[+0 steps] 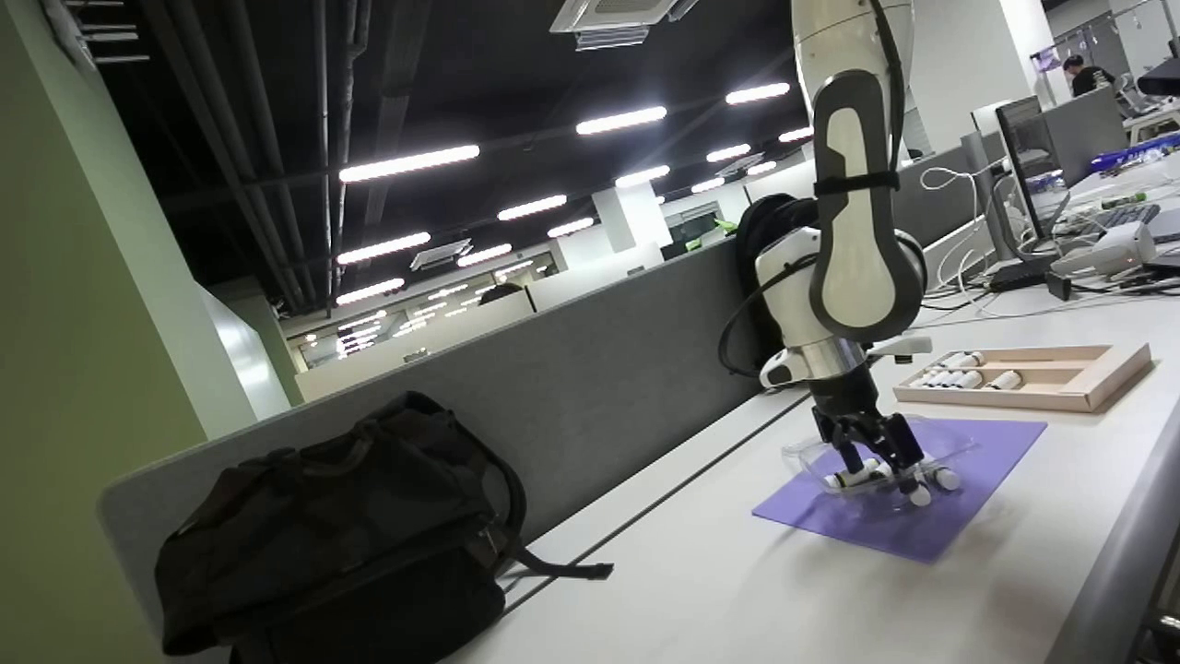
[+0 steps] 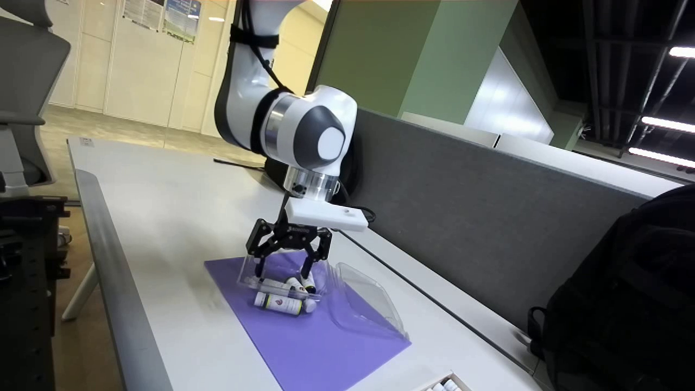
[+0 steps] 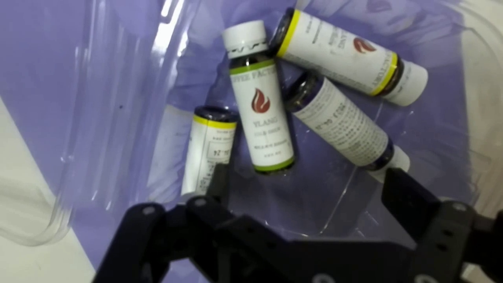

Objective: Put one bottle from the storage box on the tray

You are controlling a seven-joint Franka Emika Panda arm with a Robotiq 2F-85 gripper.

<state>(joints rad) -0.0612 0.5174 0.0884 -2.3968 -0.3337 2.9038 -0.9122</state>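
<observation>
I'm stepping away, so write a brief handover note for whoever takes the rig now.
Gripper: open, low over the clear container, holding nothing.
Things: four bottles lie in that container, mostly on the purple sheet; other bottles lie in the wooden tray, apart from it.
Done: gripper in place; no transfer can be confirmed.
Left: probably grip one, lift it, set it on the tray.
</observation>
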